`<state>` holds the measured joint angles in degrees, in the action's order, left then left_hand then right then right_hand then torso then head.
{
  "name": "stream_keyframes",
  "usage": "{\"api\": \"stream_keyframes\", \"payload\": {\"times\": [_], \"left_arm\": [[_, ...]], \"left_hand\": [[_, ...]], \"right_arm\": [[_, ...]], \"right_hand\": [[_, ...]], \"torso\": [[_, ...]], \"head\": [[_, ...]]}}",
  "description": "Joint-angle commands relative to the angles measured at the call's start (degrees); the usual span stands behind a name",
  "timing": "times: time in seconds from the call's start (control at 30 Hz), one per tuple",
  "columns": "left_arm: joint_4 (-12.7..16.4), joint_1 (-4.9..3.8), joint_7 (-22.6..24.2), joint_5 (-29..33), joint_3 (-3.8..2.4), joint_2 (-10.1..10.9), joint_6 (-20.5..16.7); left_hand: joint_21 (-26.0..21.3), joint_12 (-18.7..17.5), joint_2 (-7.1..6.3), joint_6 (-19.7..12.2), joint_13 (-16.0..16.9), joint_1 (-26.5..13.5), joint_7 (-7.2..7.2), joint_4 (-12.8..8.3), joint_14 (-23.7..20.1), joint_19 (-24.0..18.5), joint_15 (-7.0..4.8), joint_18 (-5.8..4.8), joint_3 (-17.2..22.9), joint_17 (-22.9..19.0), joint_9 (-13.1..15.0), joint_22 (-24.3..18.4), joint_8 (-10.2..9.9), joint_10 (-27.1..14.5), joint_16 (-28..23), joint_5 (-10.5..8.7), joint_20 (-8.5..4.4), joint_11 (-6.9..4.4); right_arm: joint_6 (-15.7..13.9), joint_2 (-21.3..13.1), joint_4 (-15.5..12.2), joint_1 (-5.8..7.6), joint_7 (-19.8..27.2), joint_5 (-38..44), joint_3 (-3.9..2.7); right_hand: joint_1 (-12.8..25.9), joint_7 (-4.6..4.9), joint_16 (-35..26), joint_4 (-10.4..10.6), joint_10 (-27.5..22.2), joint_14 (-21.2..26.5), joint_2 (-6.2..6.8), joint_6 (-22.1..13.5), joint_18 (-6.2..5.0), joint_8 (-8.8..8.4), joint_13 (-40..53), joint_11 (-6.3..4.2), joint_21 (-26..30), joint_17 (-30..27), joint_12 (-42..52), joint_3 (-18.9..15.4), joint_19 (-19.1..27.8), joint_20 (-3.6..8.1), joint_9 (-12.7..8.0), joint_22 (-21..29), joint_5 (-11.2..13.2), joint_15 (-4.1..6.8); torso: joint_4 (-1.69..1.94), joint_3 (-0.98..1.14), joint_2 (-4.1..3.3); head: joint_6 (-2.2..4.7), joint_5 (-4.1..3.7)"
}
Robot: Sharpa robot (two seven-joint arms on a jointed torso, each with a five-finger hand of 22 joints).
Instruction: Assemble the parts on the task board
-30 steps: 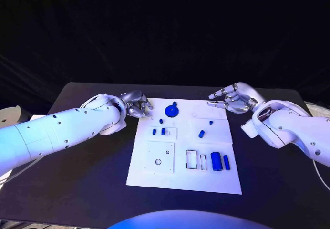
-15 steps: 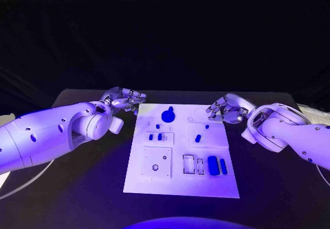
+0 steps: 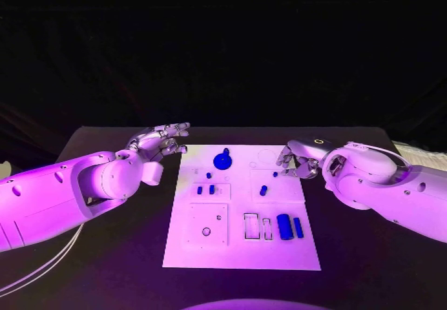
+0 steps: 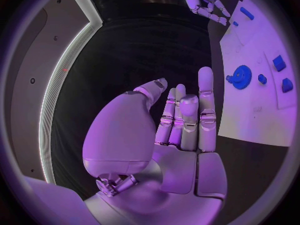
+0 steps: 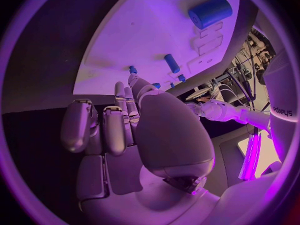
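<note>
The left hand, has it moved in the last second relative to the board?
Yes. The left hand has lifted away from the board's far left corner and opened, fingers now spread above the table.

Matt task board (image 3: 238, 248), centre frame; smooth plastic parts (image 3: 284, 226) (slightly glossy); matt black table (image 3: 112, 271); glossy arm shells.

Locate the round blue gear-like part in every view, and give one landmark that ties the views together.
Head view: the gear-like part lies at the far middle of the task board, between the two hands.
Left wrist view: it lies on the board beyond the left hand.
Right wrist view: I cannot find it.
Shared landmark: the white task board.
</note>
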<state>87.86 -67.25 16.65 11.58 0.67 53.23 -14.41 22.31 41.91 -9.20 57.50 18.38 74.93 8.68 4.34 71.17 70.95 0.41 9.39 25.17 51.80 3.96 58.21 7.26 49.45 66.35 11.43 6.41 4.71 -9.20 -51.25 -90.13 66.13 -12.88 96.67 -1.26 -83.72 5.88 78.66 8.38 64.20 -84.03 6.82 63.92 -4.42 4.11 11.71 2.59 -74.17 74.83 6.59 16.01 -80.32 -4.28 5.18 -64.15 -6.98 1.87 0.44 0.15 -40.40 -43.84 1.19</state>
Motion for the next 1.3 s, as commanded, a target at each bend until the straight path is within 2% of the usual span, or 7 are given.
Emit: {"api": "stream_keyframes", "payload": {"times": [0.03, 0.37, 0.5, 0.67, 0.93, 1.07, 1.3], "left_arm": [[0.42, 0.03, 2.85, 3.57, -0.02, 0.17, 2.62], [1.27, 0.04, 2.88, 3.21, -0.02, 0.36, 3.23], [1.21, 0.04, 2.9, 2.75, -0.02, 0.41, 3.72], [1.29, 0.04, 2.79, 2.56, -0.02, 0.43, 3.94], [1.76, 0.05, 2.48, 2.47, -0.02, 0.38, 4.2], [1.85, 0.05, 2.37, 2.44, -0.02, 0.4, 4.23], [1.95, 0.05, 2.18, 2.24, -0.02, 0.41, 4.25]], "left_hand": [[-0.25, -0.26, 0.42, -0.32, -0.13, 0.13, 0.23, 0.02, -0.23, 0.52, 0.16, 1.06, -0.35, -0.08, -0.02, -0.09, 0.26, 0.42, 0.15, 0.16, -0.05, 0.13], [-0.47, -0.47, 0.56, -0.71, -0.65, 0.36, 0.49, -0.14, -0.25, 0.73, 0.25, 1.04, -0.73, -0.33, -0.09, -0.4, 0.19, 0.71, 0.19, 0.19, -0.01, 0.28], [-0.6, -0.65, 0.73, -1.18, -1.03, 0.48, 0.74, -0.2, -0.18, 0.89, 0.35, 1.01, -0.92, -0.37, -0.16, -0.6, 0.04, 0.81, 0.32, 0.22, 0.04, 0.45], [-0.7, -0.76, 0.82, -1.38, -1.25, 0.47, 0.86, -0.19, -0.29, 0.94, 0.42, 0.99, -1.07, -0.64, -0.17, -0.73, 0.0, 0.84, 0.23, 0.21, 0.08, 0.54], [-0.78, -0.84, 0.82, -1.55, -1.42, 0.47, 0.94, -0.21, -0.38, 0.97, 0.48, 0.98, -1.22, -0.83, -0.18, -0.83, -0.03, 0.85, 0.17, 0.21, 0.12, 0.61], [-0.82, -0.88, 0.82, -1.61, -1.49, 0.5, 0.97, -0.24, -0.41, 0.98, 0.5, 0.98, -1.27, -0.87, -0.18, -0.88, -0.05, 0.86, 0.17, 0.21, 0.14, 0.63], [-0.88, -0.93, 0.83, -1.72, -1.6, 0.57, 1.03, -0.3, -0.48, 0.99, 0.53, 0.98, -1.34, -1.02, -0.18, -0.95, -0.07, 0.87, 0.11, 0.22, 0.16, 0.67]], "right_arm": [[4.25, 0.29, -0.3, -0.09, -2.64, 6.24, 0.0], [5.74, 1.5, -0.07, -0.29, -1.83, 6.83, 0.04], [5.85, 1.94, 0.03, -0.49, -1.45, 6.84, 0.06], [5.91, 2.59, 0.6, -0.73, -1.3, 6.87, 0.1], [6.4, 3.53, 1.77, -1.09, -0.84, 6.82, 0.2], [6.63, 3.74, 1.91, -1.22, -0.41, 6.57, 0.23], [7.4, 4.06, 2.13, -1.34, 0.07, 6.2, 0.24]], "right_hand": [[0.25, -0.19, -0.31, 0.09, 0.4, -3.23, 0.63, 0.34, -0.88, -0.35, -1.14, 0.02, 0.3, -0.23, -0.45, 0.88, -0.04, 0.56, -0.06, 0.19, 0.44, 0.59], [0.41, -0.27, -0.65, 0.03, 0.9, -3.23, 0.9, 0.67, -0.88, -0.34, -3.14, 0.06, 0.63, -0.68, -1.13, 2.52, -0.1, 0.52, -0.04, 0.5, 0.62, 0.57], [0.32, -0.34, -0.67, -0.17, 1.24, -3.26, 0.89, 0.83, -0.89, -0.34, -3.89, 0.01, 0.73, -0.73, -1.31, 3.31, -0.15, 0.56, -0.02, 0.57, 0.73, 0.64], [0.31, -0.34, -0.73, -0.32, 1.39, -3.26, 0.9, 0.86, -0.91, -0.38, -4.51, -0.03, 0.82, -0.81, -1.51, 3.99, -0.17, 0.64, -0.03, 0.64, 0.9, 0.73], [0.4, -0.32, -0.74, -0.7, 2.2, -3.3, 0.45, 1.32, -0.88, -0.29, -5.84, -0.01, 0.93, -0.87, -1.68, 5.96, -0.28, 0.68, 0.06, 0.68, 1.73, 0.73], [0.34, -0.32, -0.71, -1.03, 2.85, -3.31, -0.01, 1.8, -0.88, -0.18, -6.34, -0.08, 0.96, -0.86, -1.63, 7.07, -0.35, 0.69, 0.18, 0.67, 2.33, 0.72], [0.47, -0.31, -0.65, -1.55, 3.71, -3.33, -0.37, 2.48, -0.87, -0.03, -6.86, -0.14, 0.97, -0.83, -1.61, 8.23, -0.43, 0.68, 0.39, 0.63, 2.82, 0.69]], "torso": [[-0.02, -0.03, -0.05], [-0.02, 0.02, -0.03], [-0.07, 0.11, -0.02], [-0.09, 0.06, 0.0], [-0.02, 0.11, -0.05], [-0.11, 0.09, -0.03], [-0.06, 0.05, -0.01]], "head": [[-0.08, -0.06], [-0.21, -0.01], [-0.29, 0.13], [-0.26, 0.19], [-0.5, 0.31], [-0.61, 0.33], [-0.75, 0.34]]}}
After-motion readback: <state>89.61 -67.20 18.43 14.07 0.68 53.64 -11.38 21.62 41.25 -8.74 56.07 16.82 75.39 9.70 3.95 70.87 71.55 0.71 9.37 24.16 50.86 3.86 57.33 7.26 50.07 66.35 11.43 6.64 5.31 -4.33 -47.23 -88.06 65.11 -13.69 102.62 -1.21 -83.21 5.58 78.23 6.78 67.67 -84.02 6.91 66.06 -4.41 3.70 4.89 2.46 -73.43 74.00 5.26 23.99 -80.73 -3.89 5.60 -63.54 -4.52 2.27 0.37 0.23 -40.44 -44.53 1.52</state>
